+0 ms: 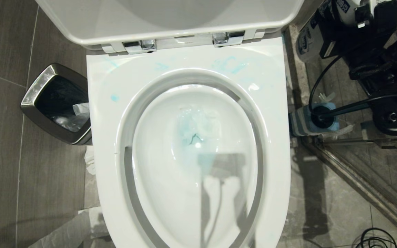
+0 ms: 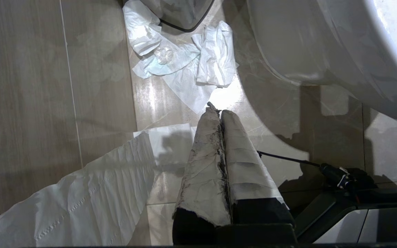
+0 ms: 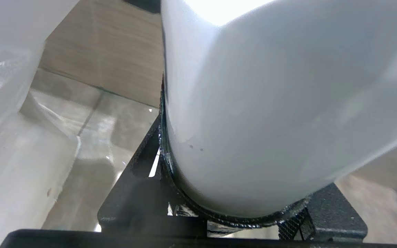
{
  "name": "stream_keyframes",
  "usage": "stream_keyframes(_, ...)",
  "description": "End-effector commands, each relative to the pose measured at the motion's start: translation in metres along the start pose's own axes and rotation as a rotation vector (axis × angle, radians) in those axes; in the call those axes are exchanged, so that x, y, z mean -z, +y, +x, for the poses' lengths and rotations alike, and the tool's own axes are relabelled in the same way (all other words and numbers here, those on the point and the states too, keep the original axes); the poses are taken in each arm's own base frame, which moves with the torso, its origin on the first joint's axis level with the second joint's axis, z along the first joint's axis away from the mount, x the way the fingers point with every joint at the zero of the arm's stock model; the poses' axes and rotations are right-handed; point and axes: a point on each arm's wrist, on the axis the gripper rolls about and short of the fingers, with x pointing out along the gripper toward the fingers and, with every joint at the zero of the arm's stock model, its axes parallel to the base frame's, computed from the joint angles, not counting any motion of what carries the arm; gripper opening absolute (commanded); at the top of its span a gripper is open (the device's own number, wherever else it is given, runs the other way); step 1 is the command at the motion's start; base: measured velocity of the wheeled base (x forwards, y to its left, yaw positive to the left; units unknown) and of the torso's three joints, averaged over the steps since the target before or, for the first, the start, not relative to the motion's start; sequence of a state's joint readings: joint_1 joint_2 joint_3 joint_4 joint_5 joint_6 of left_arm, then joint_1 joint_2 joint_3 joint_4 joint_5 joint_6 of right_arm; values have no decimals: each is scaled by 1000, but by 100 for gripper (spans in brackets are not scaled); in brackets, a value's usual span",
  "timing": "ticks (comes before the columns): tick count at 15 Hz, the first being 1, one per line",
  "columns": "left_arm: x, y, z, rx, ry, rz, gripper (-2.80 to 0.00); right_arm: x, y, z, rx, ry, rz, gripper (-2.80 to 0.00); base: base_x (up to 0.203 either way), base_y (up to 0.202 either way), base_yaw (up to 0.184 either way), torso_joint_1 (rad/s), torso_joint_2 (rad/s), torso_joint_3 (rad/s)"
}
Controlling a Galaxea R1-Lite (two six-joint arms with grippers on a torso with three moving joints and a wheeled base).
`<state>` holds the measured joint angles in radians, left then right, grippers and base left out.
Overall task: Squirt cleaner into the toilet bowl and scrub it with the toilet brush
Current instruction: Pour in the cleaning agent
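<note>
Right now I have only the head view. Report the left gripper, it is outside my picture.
Observer: The left gripper is shut and empty, with its tips over the floor tiles beside the toilet bowl.
Operator: Report what lies near it.
Observer: Crumpled tissue lies on the floor just beyond its tips.
Operator: Confirm the right grip.
Observer: The right gripper has the white body of the cleaner bottle between its fingers.

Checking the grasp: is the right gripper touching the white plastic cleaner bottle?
Touching. The right wrist view shows the white plastic cleaner bottle seated against the right gripper.
</note>
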<state>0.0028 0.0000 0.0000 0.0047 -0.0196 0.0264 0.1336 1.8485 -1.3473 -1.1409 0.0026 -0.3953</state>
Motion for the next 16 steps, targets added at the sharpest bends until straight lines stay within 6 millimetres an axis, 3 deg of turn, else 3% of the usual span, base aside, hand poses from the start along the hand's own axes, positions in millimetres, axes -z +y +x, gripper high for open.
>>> stream_keyframes(1,0,0,0,0,1,0,-280,-48,-20,-20,39,-27,1,-280,0,0,0,0,0,0)
stream_keyframes(4,0,0,0,0,1,0,-280,-71,-24,-45,31,31,45,-280,0,0,0,0,0,0)
stream_keyframes(12,0,0,0,0,1,0,-280,-123,6,-104,-17,152,195,-280,0,0,0,0,0,0)
stream_keyframes(16,0,0,0,0,1,0,-280,-137,-3,-145,-59,213,144,-280,0,0,0,0,0,0)
